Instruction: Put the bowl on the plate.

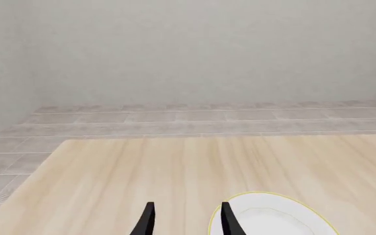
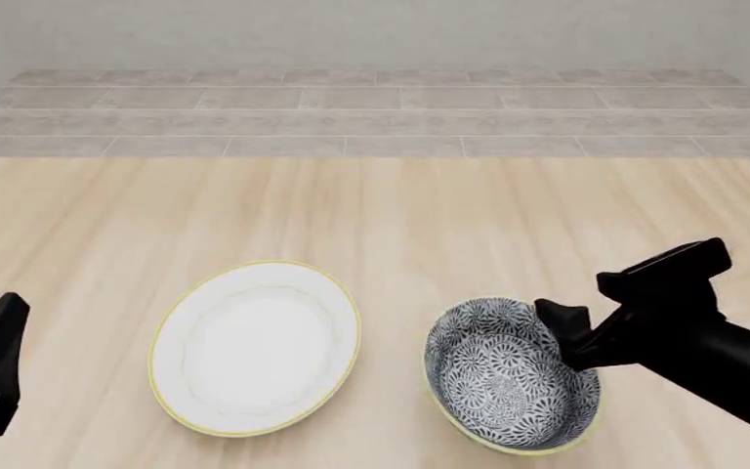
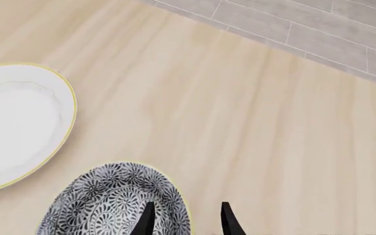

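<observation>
We see the bowl (image 2: 512,388) sitting on the desk (image 2: 389,210) close to its near edge, toward the right-hand side, and the plate (image 2: 255,347) lying flat just to its left – the two are near each other but apart, with a strip of bare wood between them. The bowl stands upright, its patterned inside open to the front camera, and it is not on the plate.

The right gripper (image 3: 184,220) is at the bowl's right rim. In the right wrist view one dark finger (image 3: 147,218) shows inside the bowl against the pattern and the other lies outside the wall over the wood, so the jaws straddle the rim with a clear gap between them – parted, not clamped. From the front, the right arm (image 2: 687,337) comes in from the lower right and its tip overlaps the bowl's rim.

The left gripper (image 1: 186,220) is held near the desk's near left corner, jaws apart and holding nothing. In its own wrist view the plate's gold rim shows just past one fingertip, but the front view shows that they do not touch.
</observation>
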{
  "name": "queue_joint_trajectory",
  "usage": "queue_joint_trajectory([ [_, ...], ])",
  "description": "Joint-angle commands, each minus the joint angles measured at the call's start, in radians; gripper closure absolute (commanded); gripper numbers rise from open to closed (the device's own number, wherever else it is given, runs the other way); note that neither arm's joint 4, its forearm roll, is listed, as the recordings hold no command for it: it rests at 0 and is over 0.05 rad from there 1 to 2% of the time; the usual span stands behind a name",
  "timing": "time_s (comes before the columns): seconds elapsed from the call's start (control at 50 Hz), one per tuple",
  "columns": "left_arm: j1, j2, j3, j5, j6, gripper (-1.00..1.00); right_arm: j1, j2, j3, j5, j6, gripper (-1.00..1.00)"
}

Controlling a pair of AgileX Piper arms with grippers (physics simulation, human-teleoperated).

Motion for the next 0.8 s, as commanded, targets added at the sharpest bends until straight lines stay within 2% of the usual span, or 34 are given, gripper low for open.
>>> queue_joint_trajectory([
  [0.02,-0.002,0.0,0.0,0.0,0.0,-1.0,0.0,0.049,0.009,-0.037,0.007,-1.0],
  [0.8,-0.002,0.0,0.0,-0.002,0.001,-1.0,-0.015,0.179,0.033,-0.137,0.027,-1.0],
])
